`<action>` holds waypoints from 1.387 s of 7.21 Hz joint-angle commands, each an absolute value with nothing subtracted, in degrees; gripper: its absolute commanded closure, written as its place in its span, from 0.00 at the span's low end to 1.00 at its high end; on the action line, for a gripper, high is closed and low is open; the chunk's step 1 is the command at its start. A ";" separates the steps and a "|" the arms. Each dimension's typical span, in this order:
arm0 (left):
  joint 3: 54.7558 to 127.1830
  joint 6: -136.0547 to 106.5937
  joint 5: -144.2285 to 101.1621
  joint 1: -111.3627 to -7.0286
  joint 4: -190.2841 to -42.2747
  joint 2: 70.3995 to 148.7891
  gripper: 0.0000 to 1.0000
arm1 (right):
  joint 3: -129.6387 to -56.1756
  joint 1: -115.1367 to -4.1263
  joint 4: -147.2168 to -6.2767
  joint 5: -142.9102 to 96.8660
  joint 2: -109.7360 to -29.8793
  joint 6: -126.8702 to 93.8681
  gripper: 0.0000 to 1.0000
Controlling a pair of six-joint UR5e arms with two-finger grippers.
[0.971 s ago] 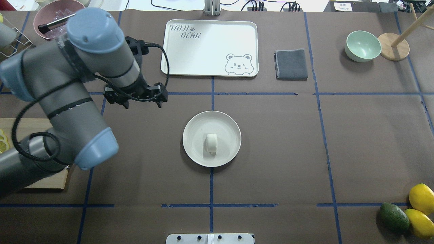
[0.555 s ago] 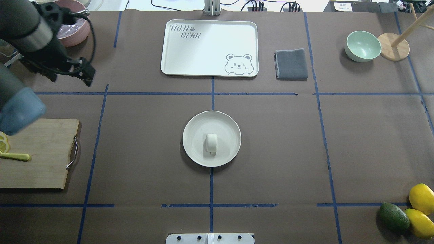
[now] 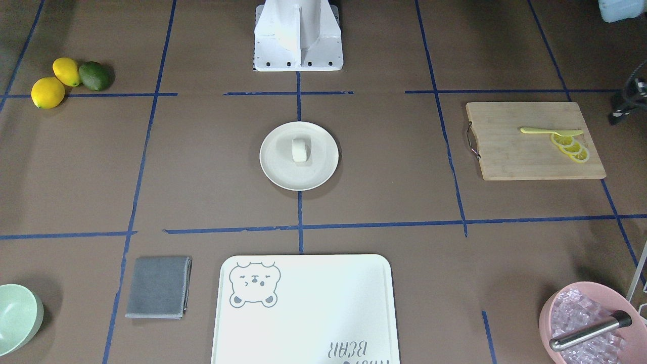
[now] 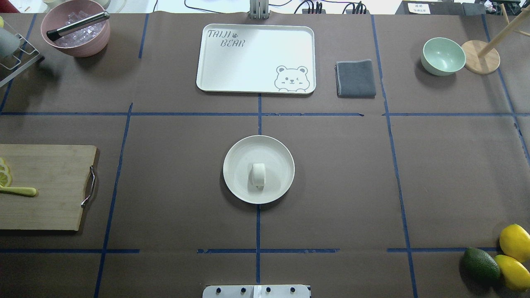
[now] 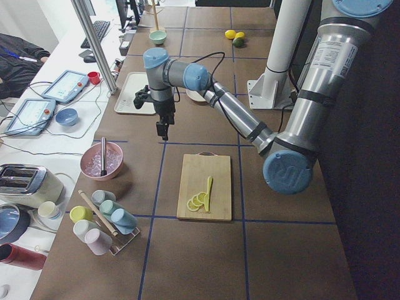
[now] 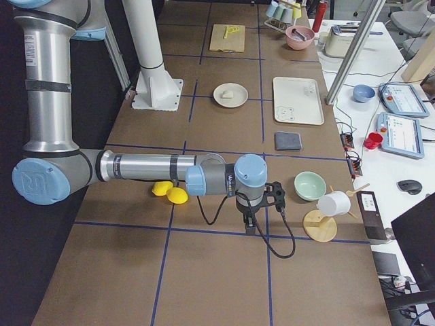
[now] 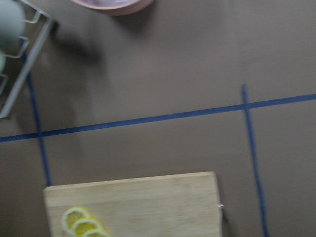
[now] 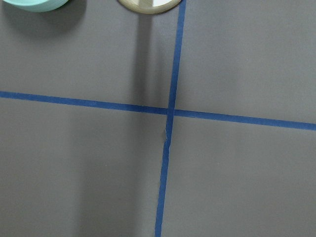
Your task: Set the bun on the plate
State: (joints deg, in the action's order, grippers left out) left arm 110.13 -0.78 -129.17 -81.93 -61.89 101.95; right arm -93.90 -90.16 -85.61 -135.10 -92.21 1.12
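The small white, smooth steamed bun lies on its side near the middle of the round, shallow cream-white plate, which sits at the centre of the worktop. As I judge it, the placing is done. What remains is to hold both arms away from the centre, high enough that neither nudges the plate.

The left end effector hangs over bare worktop towards the left end, between the pink bowl of ice and the wooden cutting board with its yellow lemon slices. The right end effector hangs near the right end, just beside the mint-green bowl. I cannot tell whether either is apart or together.

The white rectangular bear-print tray and folded grey cloth lie along the edge opposite the robot. Nothing crowds the plate.
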 commanded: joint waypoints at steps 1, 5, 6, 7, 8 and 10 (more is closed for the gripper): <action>99.21 13.92 -131.91 -90.93 -65.36 98.27 0.00 | -93.96 -90.35 -85.61 -135.44 -92.11 0.79 0.00; 85.78 14.50 -135.18 -94.39 -83.58 93.17 0.00 | -93.96 -90.70 -85.69 -135.70 -92.20 0.88 0.00; 86.04 11.11 -135.26 -94.57 -83.67 93.16 0.00 | -93.96 -90.70 -85.69 -135.79 -92.20 0.88 0.00; 86.31 8.20 -135.26 -94.48 -83.76 93.25 0.00 | -93.96 -90.70 -85.69 -135.70 -92.20 0.88 0.00; 86.48 5.82 -135.26 -94.48 -83.76 93.34 0.00 | -93.87 -90.70 -85.69 -135.79 -92.28 0.97 0.00; 87.19 4.83 -135.26 -94.48 -83.76 93.34 0.00 | -93.87 -90.70 -85.69 -135.79 -92.29 0.97 0.00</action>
